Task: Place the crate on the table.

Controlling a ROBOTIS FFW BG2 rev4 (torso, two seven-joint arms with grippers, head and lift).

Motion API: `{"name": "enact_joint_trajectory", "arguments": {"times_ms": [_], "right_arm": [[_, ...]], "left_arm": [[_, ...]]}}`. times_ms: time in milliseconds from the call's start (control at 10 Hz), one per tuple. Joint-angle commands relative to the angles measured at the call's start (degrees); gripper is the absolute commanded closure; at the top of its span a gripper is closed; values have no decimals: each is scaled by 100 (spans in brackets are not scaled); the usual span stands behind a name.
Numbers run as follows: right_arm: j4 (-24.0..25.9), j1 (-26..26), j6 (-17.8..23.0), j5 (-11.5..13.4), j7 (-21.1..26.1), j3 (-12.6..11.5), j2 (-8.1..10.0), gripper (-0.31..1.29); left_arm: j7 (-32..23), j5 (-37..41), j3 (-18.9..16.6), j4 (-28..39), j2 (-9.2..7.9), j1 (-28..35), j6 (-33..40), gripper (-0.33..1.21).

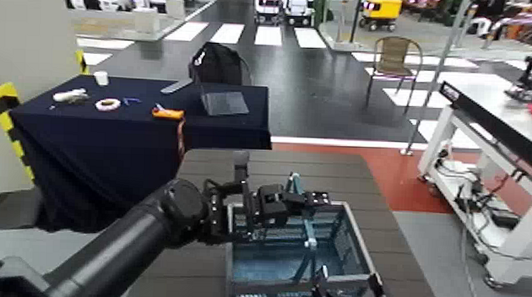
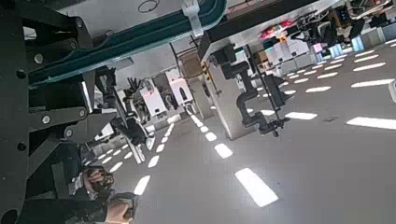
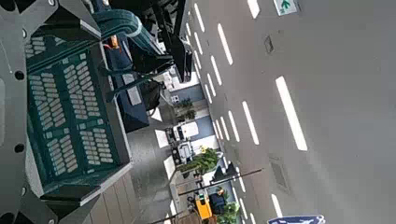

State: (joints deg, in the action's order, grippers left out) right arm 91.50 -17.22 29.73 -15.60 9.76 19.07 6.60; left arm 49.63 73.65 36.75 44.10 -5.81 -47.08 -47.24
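Left gripper of mine is shut on the crate's teal handle, over the crate. Crate's on the brown slatted worktop, empty inside w/ blue bottom. R gripper is at its near rim. Beyond, L side: navy-draped table w/ laptop & white cup. White-framed workbench on R, wicker chair behind.
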Motion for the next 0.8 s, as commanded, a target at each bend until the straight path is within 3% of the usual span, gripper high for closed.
{"name": "enact_joint_trajectory", "arguments": {"times_ms": [100,400,700,800], "right_arm": [[-10,26,15,-13,0,27,17,14],[-10,17,41,-13,0,9,17,14],[-10,8,85,-22,0,1,17,14],[-10,8,85,-31,0,1,26,14]], "left_arm": [[153,0,104,-288,89,-117,277,120],[284,-9,253,-349,98,-73,681,119],[399,-44,332,-481,72,85,857,98],[425,-44,368,-543,72,173,909,83]]}}
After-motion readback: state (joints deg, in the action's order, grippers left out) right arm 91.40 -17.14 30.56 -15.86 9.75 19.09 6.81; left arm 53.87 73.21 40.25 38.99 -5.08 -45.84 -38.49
